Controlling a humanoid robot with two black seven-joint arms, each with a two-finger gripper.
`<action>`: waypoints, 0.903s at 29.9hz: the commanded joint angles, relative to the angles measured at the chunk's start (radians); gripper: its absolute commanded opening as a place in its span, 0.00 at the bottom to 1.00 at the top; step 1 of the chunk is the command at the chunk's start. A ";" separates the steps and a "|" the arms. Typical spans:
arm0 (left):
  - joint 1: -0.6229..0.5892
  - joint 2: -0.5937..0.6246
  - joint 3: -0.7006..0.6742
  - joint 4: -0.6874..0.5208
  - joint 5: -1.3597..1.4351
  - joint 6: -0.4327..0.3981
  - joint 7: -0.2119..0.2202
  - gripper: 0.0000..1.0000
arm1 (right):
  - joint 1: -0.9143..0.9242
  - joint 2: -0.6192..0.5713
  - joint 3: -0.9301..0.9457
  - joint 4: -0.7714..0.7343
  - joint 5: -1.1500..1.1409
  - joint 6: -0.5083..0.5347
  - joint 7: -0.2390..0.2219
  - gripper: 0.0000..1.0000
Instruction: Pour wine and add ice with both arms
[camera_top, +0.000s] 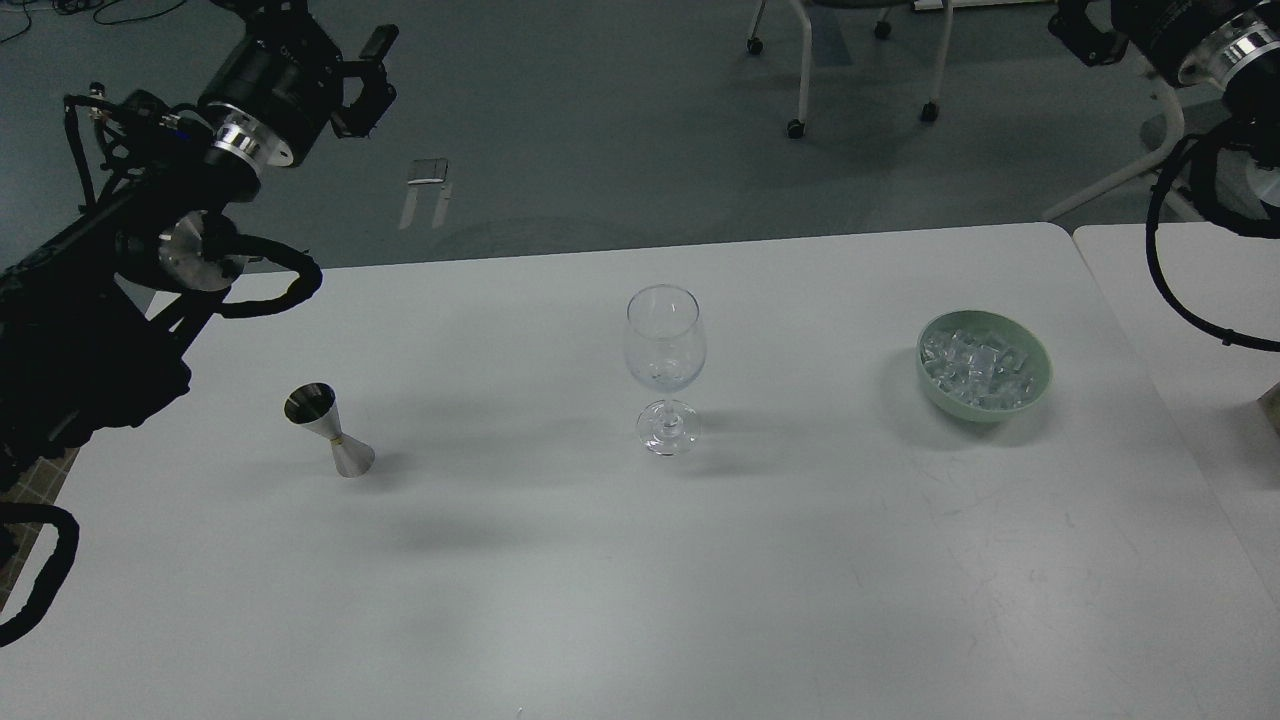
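Note:
A steel double-cone jigger (330, 430) stands upright on the white table (560, 580) at the left. Its cup looks dark, and I cannot make out any wine in it. A clear stemmed glass (665, 365) stands upright at the table's middle, and no liquid level shows in it. A heap of ice cubes (978, 362) fills a pale green bowl (1035, 385) at the right. My left gripper (374, 74) is raised over the floor beyond the table's far left edge, fingers apart and empty. My right gripper (1085, 35) is raised at the top right, cut by the frame edge.
A second white table (1180, 330) abuts on the right. A wheeled chair base (850, 90) stands on the grey floor behind. Black cables (1190, 290) loop from the right arm over the right table.

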 joint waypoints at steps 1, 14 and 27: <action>-0.005 -0.014 0.001 0.001 0.001 0.009 -0.012 1.00 | -0.001 0.024 -0.001 0.001 0.000 -0.006 0.001 1.00; -0.007 -0.050 -0.019 -0.007 -0.002 0.086 0.103 1.00 | -0.019 0.041 -0.001 0.016 0.001 0.013 0.005 1.00; -0.007 -0.079 -0.051 -0.039 0.004 0.075 0.108 1.00 | -0.019 0.131 0.002 -0.012 -0.015 0.001 0.010 1.00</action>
